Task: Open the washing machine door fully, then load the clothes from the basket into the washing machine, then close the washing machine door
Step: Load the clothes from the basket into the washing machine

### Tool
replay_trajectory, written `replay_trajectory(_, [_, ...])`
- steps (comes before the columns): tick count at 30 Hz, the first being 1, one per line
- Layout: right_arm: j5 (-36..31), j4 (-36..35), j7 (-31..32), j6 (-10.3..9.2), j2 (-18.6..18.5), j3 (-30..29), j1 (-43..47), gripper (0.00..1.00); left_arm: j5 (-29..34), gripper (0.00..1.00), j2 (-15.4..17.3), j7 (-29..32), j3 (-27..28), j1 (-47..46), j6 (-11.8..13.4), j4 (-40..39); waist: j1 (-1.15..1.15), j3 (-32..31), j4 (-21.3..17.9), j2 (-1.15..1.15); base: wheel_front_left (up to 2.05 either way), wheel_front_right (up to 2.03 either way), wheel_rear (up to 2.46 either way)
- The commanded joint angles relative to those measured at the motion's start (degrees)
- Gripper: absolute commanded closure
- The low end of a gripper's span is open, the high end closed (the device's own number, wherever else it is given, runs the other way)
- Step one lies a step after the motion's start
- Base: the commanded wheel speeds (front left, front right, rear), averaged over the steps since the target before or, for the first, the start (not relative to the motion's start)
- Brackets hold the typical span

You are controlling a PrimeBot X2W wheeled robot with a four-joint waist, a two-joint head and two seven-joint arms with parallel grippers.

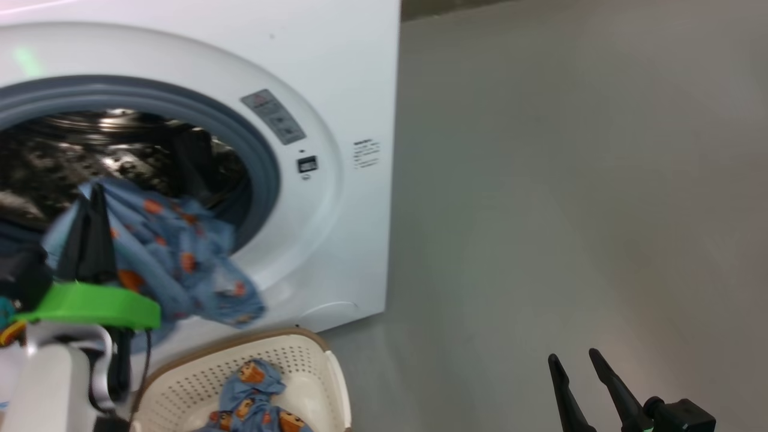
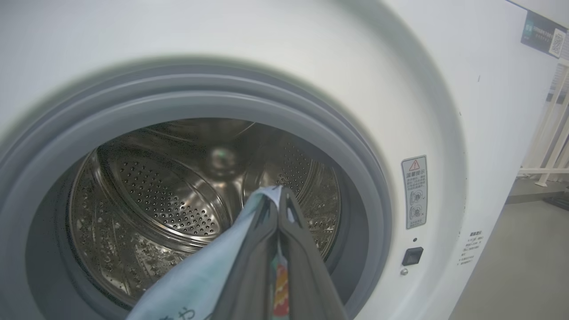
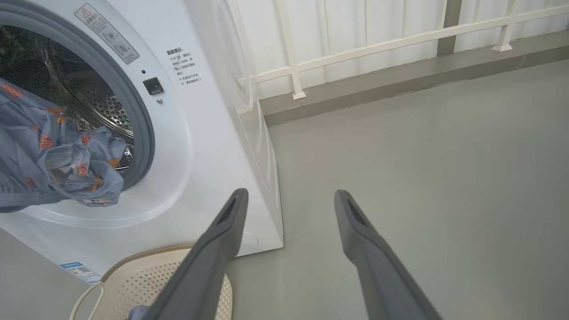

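dark-fingered left gripper [image 2: 279, 198], pinching a light blue cartoon-print garment [image 1: 180, 252], points at twelve o'clock into the perforated steel drum [image 2: 178, 191]; the cloth's length trails toward four o'clock across the grey rubber gasket [image 1: 267, 174]. cream perforated plastic basket [image 1: 312, 366] below holds another such garment [image 1: 252, 390]. right gripper [image 1: 575, 360] hangs spread, well apart, over smooth grey floor [image 1: 570, 180].

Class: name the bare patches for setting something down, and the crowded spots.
Bare: grey floor right of the washing machine, around the open right gripper. Crowded: the drum mouth, where the left gripper holds clothes, and the basket below.
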Motion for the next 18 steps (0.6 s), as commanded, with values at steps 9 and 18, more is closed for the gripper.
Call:
replay_trajectory(9, [2.0,-1.5,-0.3,0.16,-0.5,4.7,-4.2,0.00,2.3,1.00,6.2,-0.6,3.0,-14.0,1.0,15.7,0.00,8.0,-7.4,0.00,0.00,0.00,0.00])
replay_trajectory(18, [2.5,-1.9,-0.3,0.16,-0.5,6.4,-5.4,0.00,3.6,1.00,10.9,-0.9,2.9,-23.6,0.2,28.4,0.00,12.7,-9.7,0.00,0.00,0.00,0.00])
